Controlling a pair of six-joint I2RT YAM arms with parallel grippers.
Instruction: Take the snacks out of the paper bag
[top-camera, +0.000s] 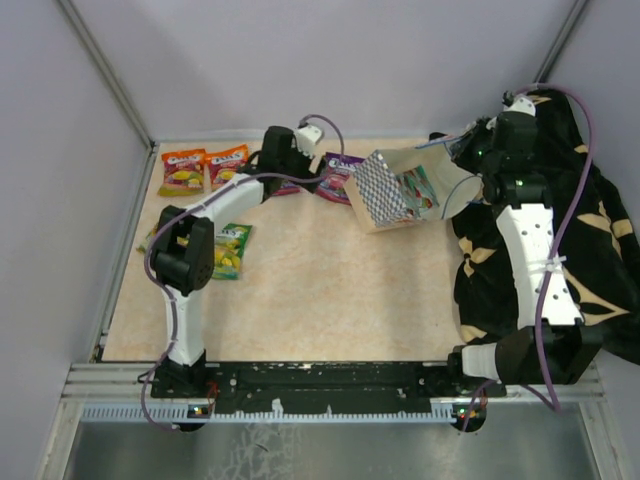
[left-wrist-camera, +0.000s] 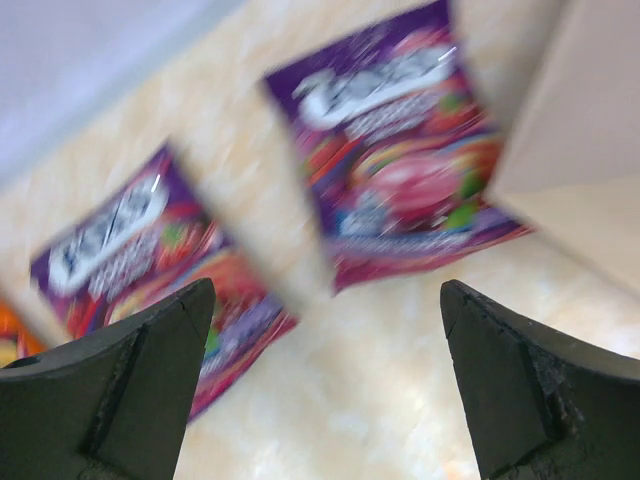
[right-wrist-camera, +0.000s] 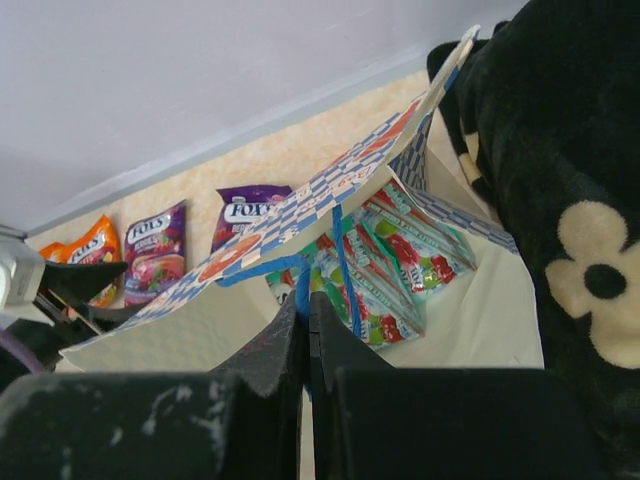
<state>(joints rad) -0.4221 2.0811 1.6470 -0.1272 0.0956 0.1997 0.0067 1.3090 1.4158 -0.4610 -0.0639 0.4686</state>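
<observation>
The paper bag (top-camera: 385, 190) lies on its side at the back of the table, mouth toward the right arm. My right gripper (right-wrist-camera: 307, 297) is shut on its blue cord handle (right-wrist-camera: 300, 270) and holds the mouth up. Several teal and green snacks (right-wrist-camera: 405, 262) lie inside the bag. Two purple snacks (left-wrist-camera: 400, 160) (left-wrist-camera: 130, 250) rest on the table under my left gripper (left-wrist-camera: 325, 290), which hangs open above bare tabletop, holding nothing. Two orange snacks (top-camera: 183, 170) and two green ones (top-camera: 231, 250) lie on the left side.
A black cloth with gold flower marks (top-camera: 600, 230) covers the right side under the right arm. Grey walls (top-camera: 300, 60) close in the back and both sides. The bag's beige side (left-wrist-camera: 585, 110) stands just right of my left fingers.
</observation>
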